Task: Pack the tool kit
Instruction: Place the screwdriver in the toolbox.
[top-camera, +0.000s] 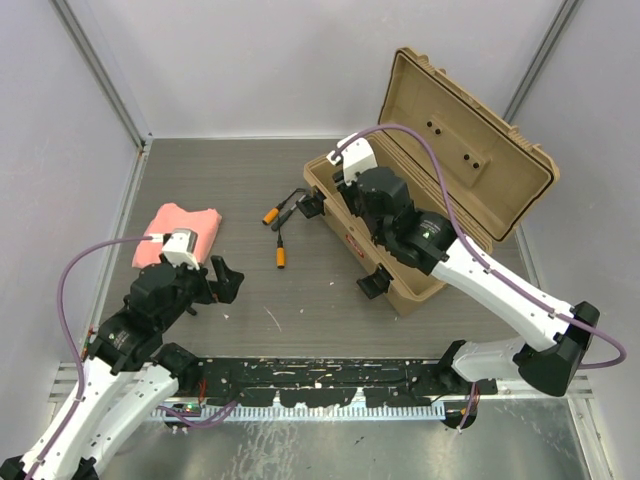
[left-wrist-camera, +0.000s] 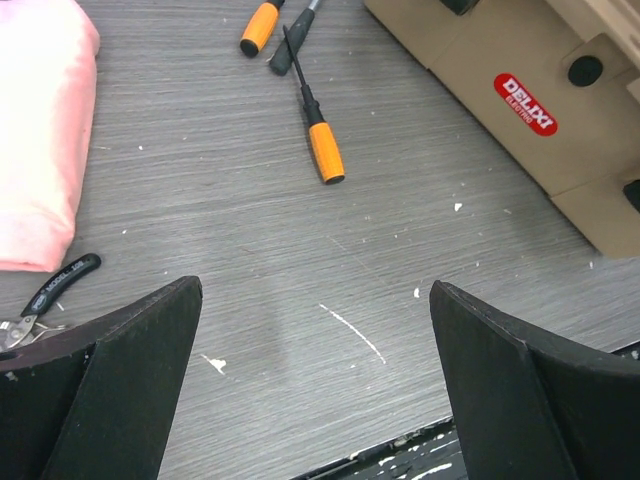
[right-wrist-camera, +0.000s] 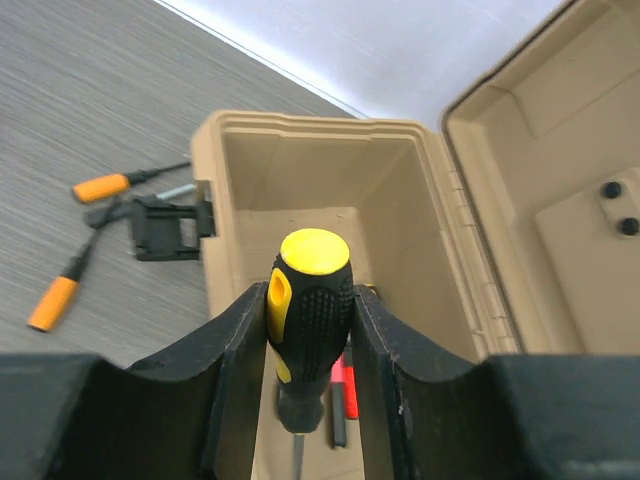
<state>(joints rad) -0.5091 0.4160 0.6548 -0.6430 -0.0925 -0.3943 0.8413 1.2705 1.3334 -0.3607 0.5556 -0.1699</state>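
Note:
The tan tool case stands open at the right, its lid leaning back. My right gripper hangs over the case's far end, shut on a black-and-yellow screwdriver held handle up. A red-handled tool lies inside the case. Two orange-handled screwdrivers lie on the table left of the case, with a black-handled tool between them. My left gripper is open and empty above bare table. Black-handled pliers lie by its left finger.
A pink folded cloth lies at the left, beside the pliers. The case's black latches hang open on its front wall. The red label faces my left gripper. A black rail runs along the near edge.

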